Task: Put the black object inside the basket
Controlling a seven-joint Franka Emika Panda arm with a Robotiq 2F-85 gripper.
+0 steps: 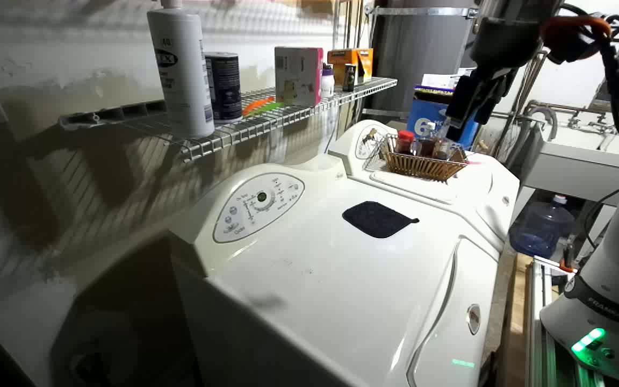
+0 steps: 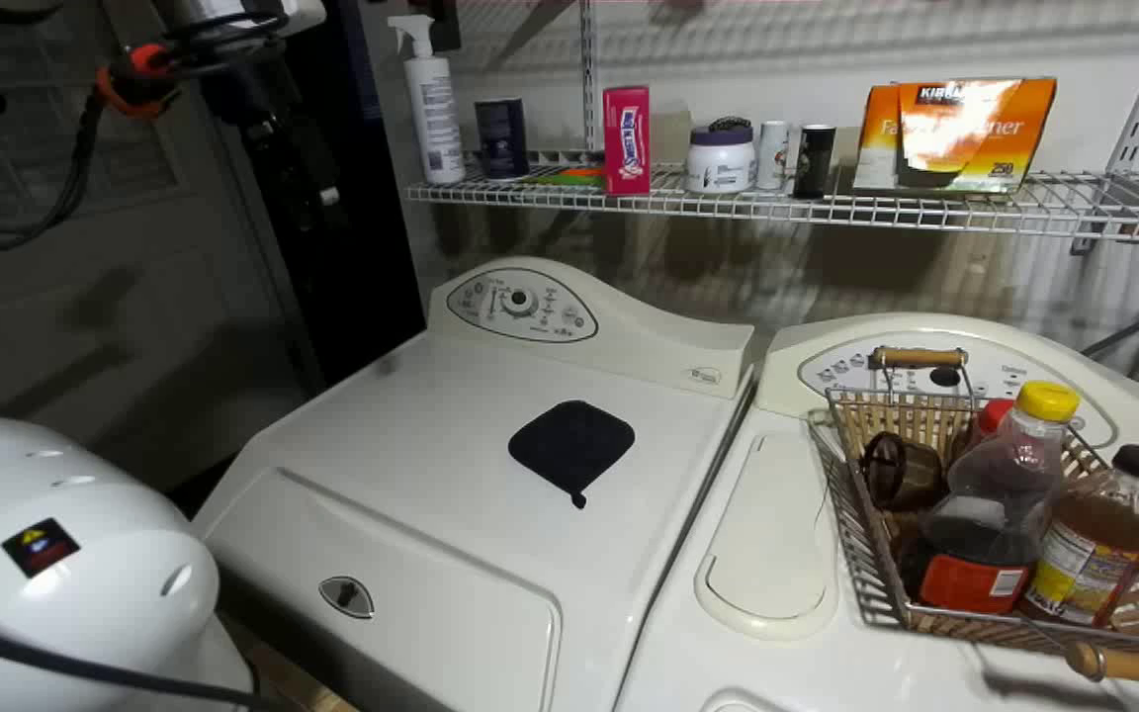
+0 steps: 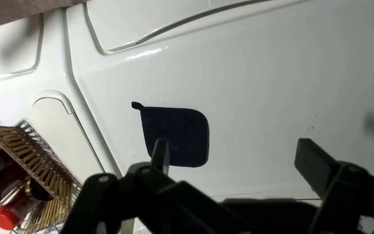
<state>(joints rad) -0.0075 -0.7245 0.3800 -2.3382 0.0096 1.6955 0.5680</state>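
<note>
Outside the basket [image 1: 422, 166]: the black pad [image 2: 574, 450] lies flat on the neighbouring white machine [image 2: 431, 425], well apart from the basket; the pick is not yet made.
Gripper [image 3: 234, 154]: raised clear of the pad, its jaws wide apart with nothing between them; one finger [image 3: 161, 154] covers part of the pad's edge in the wrist view, though contact is not shown.
Gap between the jaws: it seems set too far to the side away from the basket, so I would shift basket-ward until the pad's body sits between the fingers, then come straight down.
Machine top: something this thin on it offers little to grab; touch down lightly, close slowly and let the cloth bunch up. Pressing hard would likely skid the pad or stop the move short.
Basket rim: lift above it before crossing, since the yellow-capped bottle [image 2: 995, 485] stands taller; let go over the basket's middle, where the pad may drape on the bottle.
Pad cloth: squarish, rounded at the corners, matt and faintly textured, much like a pot holder; it should fold readily.
Pad loop [image 3: 137, 105]: a small nub at the end of the edge facing the basket, a possible handhold but a small target.
</note>
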